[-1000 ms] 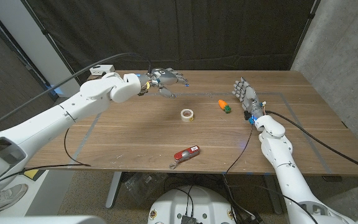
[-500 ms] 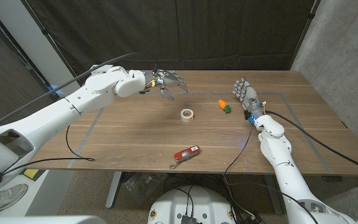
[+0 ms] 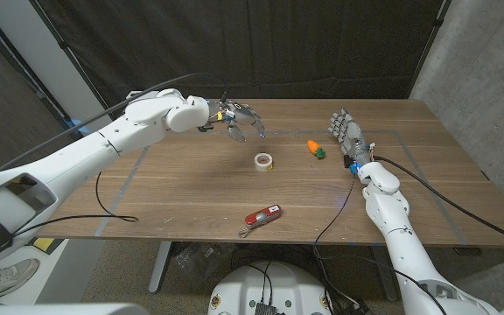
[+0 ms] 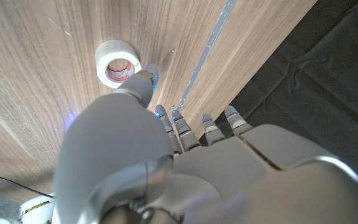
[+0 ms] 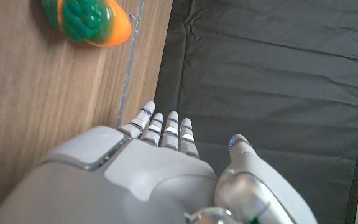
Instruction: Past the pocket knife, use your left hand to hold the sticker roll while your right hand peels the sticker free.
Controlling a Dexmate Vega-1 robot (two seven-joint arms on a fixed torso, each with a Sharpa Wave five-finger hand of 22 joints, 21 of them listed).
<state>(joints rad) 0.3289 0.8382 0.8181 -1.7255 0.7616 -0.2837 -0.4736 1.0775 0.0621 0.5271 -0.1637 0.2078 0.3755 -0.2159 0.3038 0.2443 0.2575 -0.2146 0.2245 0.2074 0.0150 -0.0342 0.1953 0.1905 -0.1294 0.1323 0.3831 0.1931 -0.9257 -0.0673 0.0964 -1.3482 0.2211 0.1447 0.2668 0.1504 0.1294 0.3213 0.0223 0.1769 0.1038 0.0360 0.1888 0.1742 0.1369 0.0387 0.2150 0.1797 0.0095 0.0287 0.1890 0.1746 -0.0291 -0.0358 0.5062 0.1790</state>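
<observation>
Left hand [image 3: 239, 118] has advanced, fingers spread and empty, toward the sticker roll [image 3: 263, 161], judged light, rigid-cored, best gripped across its rim; right hand [image 3: 346, 136] waits, fingers extended, empty.

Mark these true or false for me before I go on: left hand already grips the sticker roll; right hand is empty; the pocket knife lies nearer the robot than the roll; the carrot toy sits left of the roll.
1. The left hand grips the sticker roll. False: it hovers open beyond the roll, not touching it.
2. The right hand holds nothing. True.
3. The pocket knife lies nearer the robot than the roll. True.
4. The carrot toy sits left of the roll. False: it lies to the roll's right, beside the right hand.
</observation>
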